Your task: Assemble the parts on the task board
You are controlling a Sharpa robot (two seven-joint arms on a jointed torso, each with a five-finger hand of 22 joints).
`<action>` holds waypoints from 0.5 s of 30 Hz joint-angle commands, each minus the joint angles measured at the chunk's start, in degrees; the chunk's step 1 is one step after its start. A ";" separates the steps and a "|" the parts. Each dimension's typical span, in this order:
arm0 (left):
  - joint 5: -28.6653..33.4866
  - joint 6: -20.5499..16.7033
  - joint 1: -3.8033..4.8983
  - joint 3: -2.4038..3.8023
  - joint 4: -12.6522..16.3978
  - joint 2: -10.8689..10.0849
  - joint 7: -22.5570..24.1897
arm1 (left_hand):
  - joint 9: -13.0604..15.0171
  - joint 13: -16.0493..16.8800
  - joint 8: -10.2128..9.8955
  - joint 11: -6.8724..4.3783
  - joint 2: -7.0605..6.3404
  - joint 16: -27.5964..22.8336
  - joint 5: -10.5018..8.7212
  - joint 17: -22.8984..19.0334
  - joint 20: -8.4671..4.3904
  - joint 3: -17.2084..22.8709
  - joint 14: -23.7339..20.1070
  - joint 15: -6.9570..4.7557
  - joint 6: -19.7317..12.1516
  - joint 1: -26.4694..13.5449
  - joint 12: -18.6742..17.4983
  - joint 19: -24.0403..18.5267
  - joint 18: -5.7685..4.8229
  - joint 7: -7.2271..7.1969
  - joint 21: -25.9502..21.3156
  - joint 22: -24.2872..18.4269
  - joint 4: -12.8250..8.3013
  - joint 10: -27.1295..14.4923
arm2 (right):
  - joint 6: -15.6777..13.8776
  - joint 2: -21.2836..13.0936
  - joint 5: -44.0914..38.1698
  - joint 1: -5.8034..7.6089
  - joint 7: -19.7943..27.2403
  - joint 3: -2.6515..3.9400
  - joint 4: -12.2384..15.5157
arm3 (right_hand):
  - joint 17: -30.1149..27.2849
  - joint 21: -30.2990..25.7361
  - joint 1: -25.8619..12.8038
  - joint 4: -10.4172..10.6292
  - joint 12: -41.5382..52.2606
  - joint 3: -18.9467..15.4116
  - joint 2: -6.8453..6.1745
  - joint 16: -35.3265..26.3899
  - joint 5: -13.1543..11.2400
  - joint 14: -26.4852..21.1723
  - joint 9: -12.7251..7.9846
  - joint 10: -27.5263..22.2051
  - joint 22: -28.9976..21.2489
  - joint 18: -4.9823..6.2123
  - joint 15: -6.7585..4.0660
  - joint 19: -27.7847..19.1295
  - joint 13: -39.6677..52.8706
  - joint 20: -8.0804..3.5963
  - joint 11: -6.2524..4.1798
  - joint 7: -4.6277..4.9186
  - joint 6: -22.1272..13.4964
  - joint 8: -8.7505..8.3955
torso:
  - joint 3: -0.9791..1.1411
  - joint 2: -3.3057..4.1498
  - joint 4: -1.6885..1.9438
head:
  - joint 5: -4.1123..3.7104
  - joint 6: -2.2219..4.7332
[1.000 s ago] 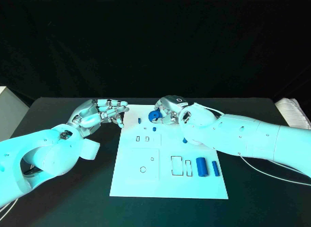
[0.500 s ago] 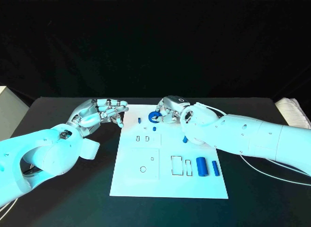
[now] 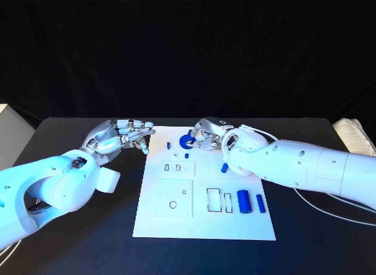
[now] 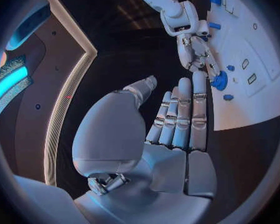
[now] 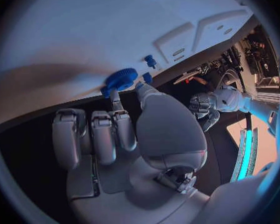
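We see the right hand (image 3: 206, 133) pinching a round blue toothed gear (image 3: 188, 141) at upper centre of the white task board (image 3: 204, 217); the left hand (image 3: 122, 136) at upper left holds nothing, fingers curled.

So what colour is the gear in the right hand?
Blue; the gear in the right hand shows best in the right wrist view.

Blue light falls on everything, and the room behind is very dark. The round wrist pictures bend straight edges.
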 commanded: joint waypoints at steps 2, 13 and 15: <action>0.13 0.75 0.05 0.04 0.02 0.00 0.38 | 0.08 0.07 -0.17 -0.10 -0.01 0.26 -0.20 -0.13 0.06 0.34 -0.34 0.08 -0.30 0.43 0.42 -0.33 0.77 0.06 0.38 0.17 0.28 -0.41 | -2.91 -0.84 0.25 -0.05 1.76 0.00 0.82 | 15.09 0.22 0.62 0.00 0.24 0.39 -0.07 0.21 0.63 6.06 -0.11 2.43 9.91 -1.09 -0.33 3.43 11.32 -0.25 -0.49 0.10 0.13 0.29 | 0.03 0.03 0.00 | -0.04 -0.07; 0.13 0.97 0.05 0.03 -0.93 0.11 0.53 | 0.08 0.07 -0.18 -0.09 -0.03 0.28 -0.20 -0.15 0.07 0.35 -0.35 0.09 -0.32 0.42 0.43 -0.36 0.77 0.07 0.43 0.19 0.31 -0.44 | -3.66 -10.04 13.65 2.24 9.33 0.47 7.69 | 15.03 -0.27 2.59 -0.46 -0.66 1.39 -2.41 0.18 -1.11 6.05 -0.79 1.69 9.50 -0.97 -0.05 3.17 10.62 -0.11 -0.10 0.60 -1.26 -0.39 | 0.36 -0.40 -0.55 | -0.48 0.67; 0.13 1.07 0.05 0.03 -1.17 0.26 0.69 | 0.08 0.07 -0.18 -0.09 -0.04 0.28 -0.20 -0.15 0.07 0.35 -0.35 0.09 -0.32 0.42 0.43 -0.37 0.77 0.07 0.43 0.19 0.31 -0.44 | -1.71 -12.67 16.79 2.69 11.22 0.51 8.92 | 15.09 -0.32 3.56 -0.91 -0.75 1.66 -2.85 0.21 -1.96 6.06 -0.91 1.60 9.47 -0.96 0.06 3.14 10.56 -0.02 0.02 0.72 -1.48 -0.50 | 0.44 -0.55 -0.77 | -1.06 0.73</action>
